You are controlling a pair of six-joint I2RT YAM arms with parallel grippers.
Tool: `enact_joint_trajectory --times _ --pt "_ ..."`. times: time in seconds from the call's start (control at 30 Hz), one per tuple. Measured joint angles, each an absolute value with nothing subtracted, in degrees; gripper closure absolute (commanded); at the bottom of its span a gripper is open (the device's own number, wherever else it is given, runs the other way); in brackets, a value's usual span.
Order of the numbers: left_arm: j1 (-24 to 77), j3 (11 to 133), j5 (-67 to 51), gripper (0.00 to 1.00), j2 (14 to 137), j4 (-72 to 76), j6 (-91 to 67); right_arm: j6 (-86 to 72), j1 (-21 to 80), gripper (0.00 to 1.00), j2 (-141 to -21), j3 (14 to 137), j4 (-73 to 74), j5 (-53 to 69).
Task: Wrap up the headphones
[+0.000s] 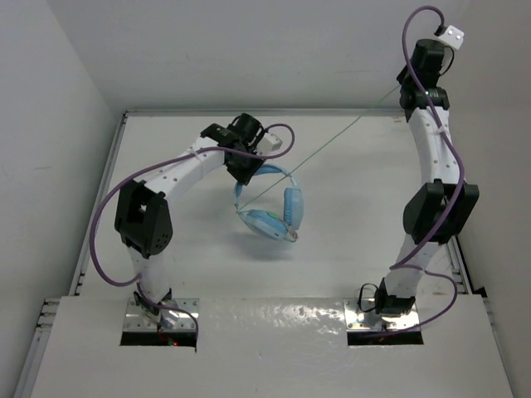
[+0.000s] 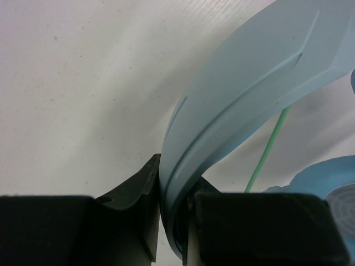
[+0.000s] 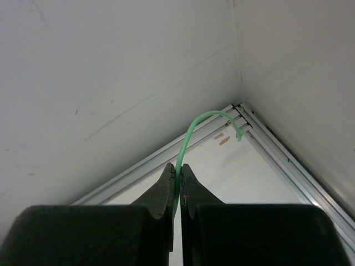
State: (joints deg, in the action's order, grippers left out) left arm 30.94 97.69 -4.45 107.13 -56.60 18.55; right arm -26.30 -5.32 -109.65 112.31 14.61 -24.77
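The light blue headphones (image 1: 270, 217) are held up over the middle of the white table, ear cups toward the near side. My left gripper (image 1: 241, 182) is shut on their headband (image 2: 249, 72), which passes between the two black fingers (image 2: 175, 188); one ear cup (image 2: 333, 191) shows at the right edge. The thin pale green cable (image 1: 332, 145) runs taut from the headphones up to the far right. My right gripper (image 1: 406, 85), raised at the back right corner, is shut on the cable (image 3: 202, 119) close to its end. The short free end (image 3: 239, 134) curls beyond the fingertips (image 3: 178, 169).
White walls close in the table (image 1: 357, 199) at the back and sides. An aluminium rail (image 3: 272, 155) runs along the back right corner. Thick purple robot cables (image 1: 104, 215) loop off both arms.
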Motion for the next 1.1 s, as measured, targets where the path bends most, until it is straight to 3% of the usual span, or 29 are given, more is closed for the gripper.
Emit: enact_joint_trajectory --times 0.23,0.37,0.6,0.8,1.1 --pt "30.94 94.76 0.38 1.00 107.15 -53.56 16.53 -22.13 -2.22 1.00 -106.78 108.64 11.73 -23.46" --pt "30.48 95.59 1.67 1.00 109.23 -55.40 13.98 -17.65 7.70 1.00 -100.12 100.53 4.36 -21.06" --pt "23.35 107.61 -3.31 1.00 120.84 -58.48 6.92 -19.44 25.65 1.00 -91.44 89.38 -9.85 -7.44" --pt "15.53 117.19 -2.50 1.00 125.93 -58.67 5.28 -21.26 33.19 1.00 -91.18 89.56 -16.45 1.30" --pt "16.49 117.58 -5.48 1.00 125.99 -58.87 7.11 -21.82 37.50 1.00 -94.96 99.29 -17.15 5.10"
